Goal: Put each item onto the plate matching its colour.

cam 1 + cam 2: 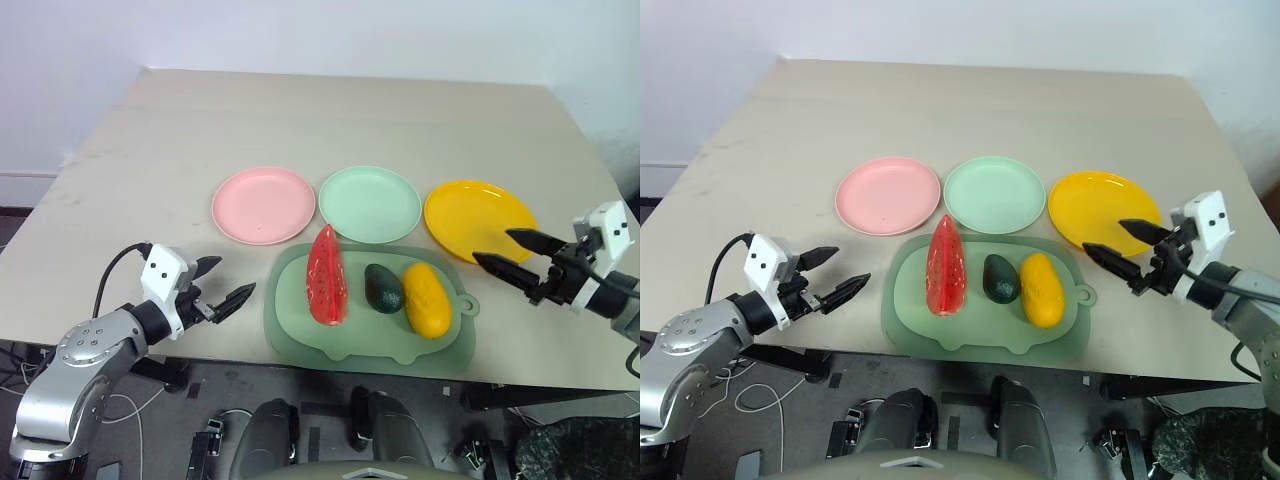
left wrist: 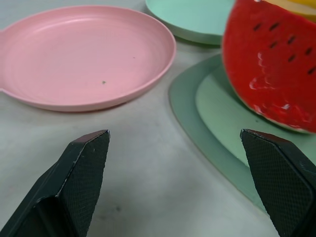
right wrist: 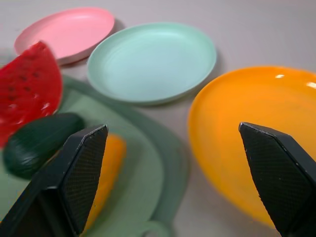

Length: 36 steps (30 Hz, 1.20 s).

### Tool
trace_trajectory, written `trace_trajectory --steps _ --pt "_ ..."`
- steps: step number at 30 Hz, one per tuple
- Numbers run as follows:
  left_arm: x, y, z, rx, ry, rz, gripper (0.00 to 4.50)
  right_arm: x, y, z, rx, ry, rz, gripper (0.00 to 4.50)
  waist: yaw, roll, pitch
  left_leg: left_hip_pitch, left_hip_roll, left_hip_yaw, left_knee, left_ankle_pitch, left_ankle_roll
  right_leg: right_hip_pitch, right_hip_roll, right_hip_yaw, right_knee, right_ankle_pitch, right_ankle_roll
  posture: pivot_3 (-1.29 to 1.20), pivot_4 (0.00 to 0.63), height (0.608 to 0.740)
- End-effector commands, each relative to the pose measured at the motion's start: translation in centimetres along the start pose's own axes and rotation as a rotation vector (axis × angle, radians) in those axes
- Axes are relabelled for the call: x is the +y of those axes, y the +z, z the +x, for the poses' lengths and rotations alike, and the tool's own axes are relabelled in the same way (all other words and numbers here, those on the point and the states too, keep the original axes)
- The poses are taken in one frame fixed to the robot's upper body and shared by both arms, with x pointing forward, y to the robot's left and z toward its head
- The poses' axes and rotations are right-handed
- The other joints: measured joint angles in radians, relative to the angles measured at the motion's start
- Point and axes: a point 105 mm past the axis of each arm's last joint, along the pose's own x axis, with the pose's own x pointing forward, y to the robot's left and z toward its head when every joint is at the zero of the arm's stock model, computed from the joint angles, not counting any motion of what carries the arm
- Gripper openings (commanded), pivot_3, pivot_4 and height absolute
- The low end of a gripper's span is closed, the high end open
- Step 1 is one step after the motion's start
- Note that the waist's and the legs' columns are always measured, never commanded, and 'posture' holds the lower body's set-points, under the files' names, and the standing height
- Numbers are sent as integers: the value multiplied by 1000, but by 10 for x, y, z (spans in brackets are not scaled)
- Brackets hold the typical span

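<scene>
Nothing is sorted yet: the watermelon wedge [image 1: 327, 276], avocado [image 1: 383, 288] and mango [image 1: 427, 298] all lie side by side on the green mat [image 1: 300, 335], just in front of the bare pink plate [image 1: 263, 204], mint plate [image 1: 369, 203] and yellow plate [image 1: 478, 218] on the table [image 1: 150, 130]. Your left gripper [image 1: 222, 289] and right gripper [image 1: 507, 254] both stand with jaws wide apart and empty. The wedge's long axis points toward the plates, so it lies broadside to your nearer left jaws; the mango sits nearer your right.

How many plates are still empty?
3: pink plate on the left, mint green plate in the middle, yellow plate on the right, in a row behind the green mat. None hidden.
</scene>
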Motion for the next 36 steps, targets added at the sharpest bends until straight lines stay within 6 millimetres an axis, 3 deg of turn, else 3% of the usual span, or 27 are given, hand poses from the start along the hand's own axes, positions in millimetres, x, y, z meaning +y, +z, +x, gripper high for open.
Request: trace_trajectory --steps 1,8,14,18,28,34,36 --pt "1 7 2 -26 -33 36 4442 27 6 -6 1 22 -20 4500 0 0 0 0 0 0 0 0 0 0 0 0 0 0 0 0 150 740" --pt "-4 10 6 -44 -130 -8 4442 69 -4 -1 71 42 19 4500 -1 0 0 -1 0 0 0 0 0 -1 0 0 0 0 0 0 150 740" --pt "-4 7 11 -38 -146 -4 4442 62 -9 5 166 -50 35 4500 -1 0 0 -1 0 0 0 0 0 -1 0 0 -1 0 0 0 150 740" --pt "-3 8 13 -43 -140 -7 4442 69 -16 12 228 -14 51 4500 -1 0 0 -2 0 -1 0 0 0 -1 0 0 -1 0 -1 0 150 740" --pt "-4 11 13 -57 -117 -2 4442 64 -40 36 322 -45 95 4500 -1 -1 0 -3 0 -1 0 0 0 -2 0 0 -1 0 0 0 150 740" --pt "-5 12 11 -62 -99 2 4442 51 -51 52 364 -102 75 4500 -1 -1 0 -3 0 -1 0 0 0 -2 0 0 -1 0 0 0 150 740" --pt "-3 13 10 -63 -90 6 4500 47 -45 51 342 -103 82 4084 0 -1 0 -4 0 0 0 0 0 -2 0 0 -1 0 0 0 150 740"
